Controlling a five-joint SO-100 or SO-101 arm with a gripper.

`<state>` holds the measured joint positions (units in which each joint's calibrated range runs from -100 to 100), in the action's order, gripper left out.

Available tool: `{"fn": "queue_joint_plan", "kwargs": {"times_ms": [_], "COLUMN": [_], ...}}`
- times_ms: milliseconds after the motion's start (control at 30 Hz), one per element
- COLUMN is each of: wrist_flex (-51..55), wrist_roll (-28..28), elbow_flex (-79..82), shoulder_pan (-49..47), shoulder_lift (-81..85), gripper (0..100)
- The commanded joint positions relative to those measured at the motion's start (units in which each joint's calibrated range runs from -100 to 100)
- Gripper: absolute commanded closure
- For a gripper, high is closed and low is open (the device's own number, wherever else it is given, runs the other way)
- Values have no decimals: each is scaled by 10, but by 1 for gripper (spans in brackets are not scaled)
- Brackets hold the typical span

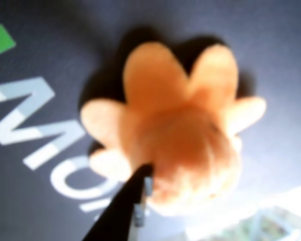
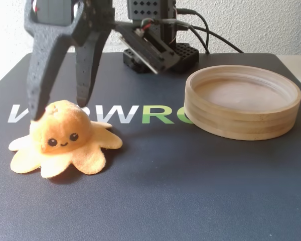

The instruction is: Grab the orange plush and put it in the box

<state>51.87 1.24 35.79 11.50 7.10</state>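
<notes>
The orange plush (image 2: pixel 62 138) is a small octopus with black eyes and a smile, lying on the dark mat at the left in the fixed view. It fills the middle of the blurred wrist view (image 1: pixel 180 130). My gripper (image 2: pixel 59 111) is open and hangs just above the plush's head, one fingertip (image 2: pixel 37 113) to the left and one to the right and behind. Whether the tips touch the head I cannot tell. One dark finger (image 1: pixel 128 206) enters the wrist view from below. The box (image 2: pixel 242 101), a round light-wood tray, stands empty at the right.
The dark mat (image 2: pixel 165 191) carries white and green lettering (image 2: pixel 140 114) behind the plush. The arm's black base (image 2: pixel 158 52) with cables stands at the back centre. A white wall lies behind the table.
</notes>
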Motion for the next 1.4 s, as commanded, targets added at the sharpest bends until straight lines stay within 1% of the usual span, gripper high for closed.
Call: {"fn": "queue_joint_plan", "kwargs": {"times_ms": [0, 200, 333, 367, 433, 533, 567, 600, 767, 900, 1033, 1067, 1133, 1367], "wrist_flex": [-3, 3, 4, 4, 4, -5, -5, 12, 34, 96, 165, 196, 226, 291], "wrist_roll": [-3, -6, -35, -44, -55, -51, -51, -51, -49, -57, -99, -118, -141, -246], "elbow_flex": [-73, -124, -128, -121, -125, -133, -141, -141, -158, -197, -224, -226, -226, -215], "shoulder_pan": [12, 29, 42, 44, 42, 36, 33, 24, -6, -71, -122, -149, -180, -304], "shoulder_lift": [-47, -121, -150, -155, -161, -161, -163, -160, -155, -106, -66, -51, -34, 15], "gripper": [66, 66, 66, 68, 76, 95, 100, 98, 99, 99, 99, 99, 99, 99]}}
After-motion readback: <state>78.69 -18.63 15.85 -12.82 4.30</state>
